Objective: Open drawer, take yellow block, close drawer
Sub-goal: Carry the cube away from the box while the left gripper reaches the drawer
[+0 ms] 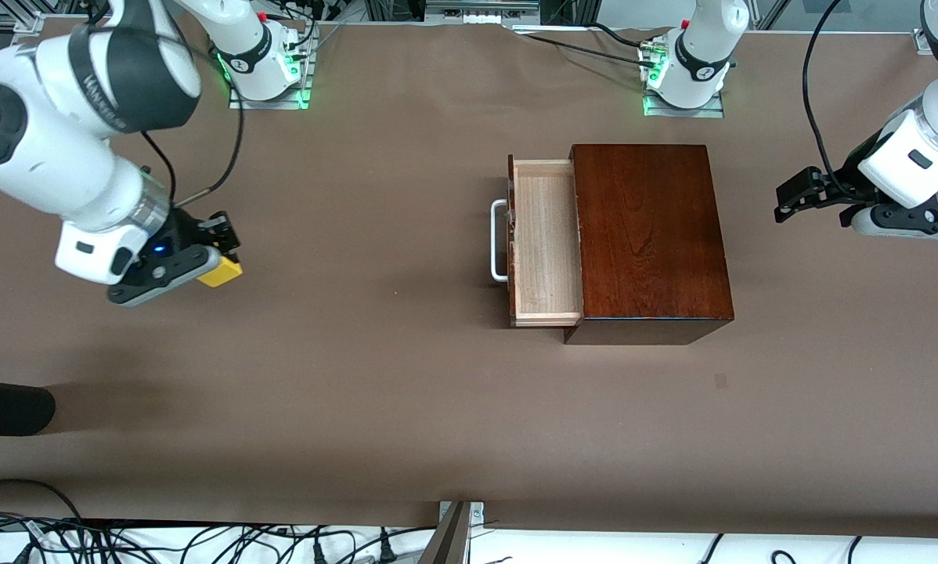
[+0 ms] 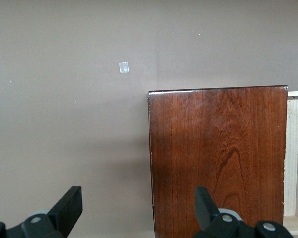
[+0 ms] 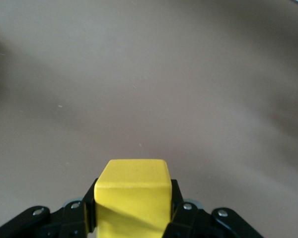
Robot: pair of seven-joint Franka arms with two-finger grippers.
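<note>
There were two arms, one block, one drawer and one box. The right gripper hung over the bare table at the right arm's end, at about nine o'clock from the box. Its fingers were pinched on the one yellow block. The drawer stuck out of the box, pulled open, with its white handle in front. The left gripper waited at about three o'clock from the box, fingers spread wide, holding nothing.

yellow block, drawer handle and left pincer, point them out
yellow block (image 3: pixel 132 191), right wrist view, its front face.
drawer handle (image 1: pixel 497 240), front view, the white bar.
left pincer (image 2: pixel 139 201), left wrist view, midway between its open fingertips.
</note>
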